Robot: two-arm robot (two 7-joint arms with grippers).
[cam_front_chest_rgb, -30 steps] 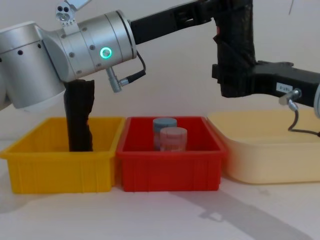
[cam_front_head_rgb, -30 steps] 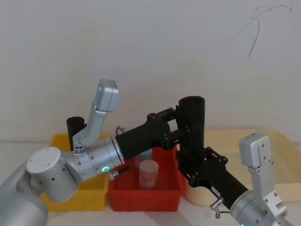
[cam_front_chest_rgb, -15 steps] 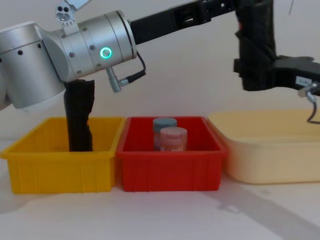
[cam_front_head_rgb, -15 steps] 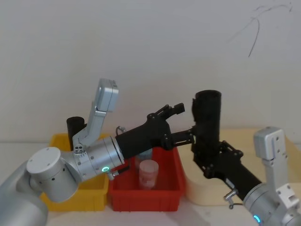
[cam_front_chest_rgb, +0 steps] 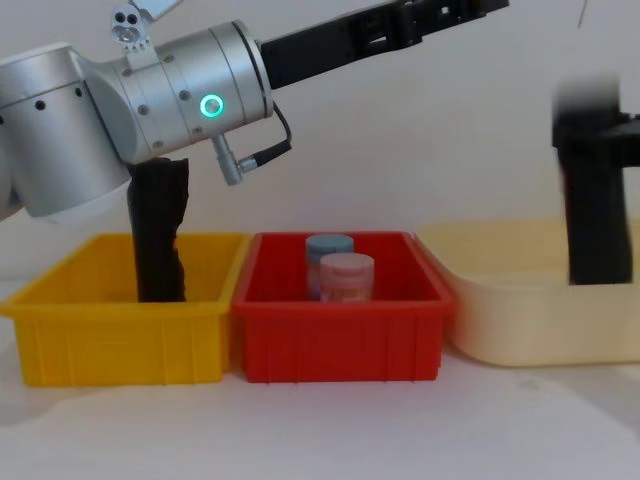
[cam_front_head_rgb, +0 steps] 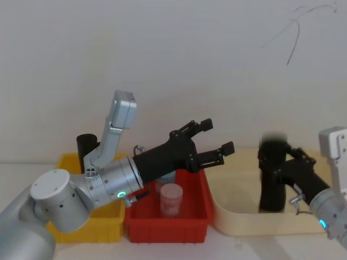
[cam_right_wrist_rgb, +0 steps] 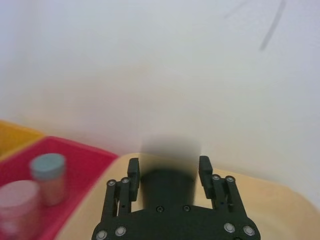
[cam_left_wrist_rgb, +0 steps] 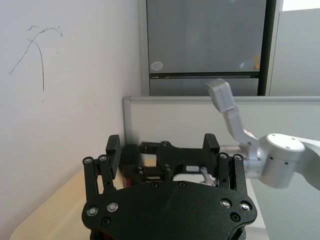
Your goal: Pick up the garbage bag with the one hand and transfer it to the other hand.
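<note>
1. Rightward and lower since a second ago: garbage bag [cam_front_head_rgb: 269, 187], released upright by the right gripper [cam_front_head_rgb: 277, 169] over the beige tray [cam_front_head_rgb: 233, 219].
2. Meanwhile the left gripper [cam_front_head_rgb: 216, 135] is spread wide, empty.
3. Handover looks finished; hold steady.

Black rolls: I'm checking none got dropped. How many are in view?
2. The garbage bag is upright, just released by the right gripper above the cream tray; a slimmer black roll stands in the yellow bin. Others may be hidden.
</note>
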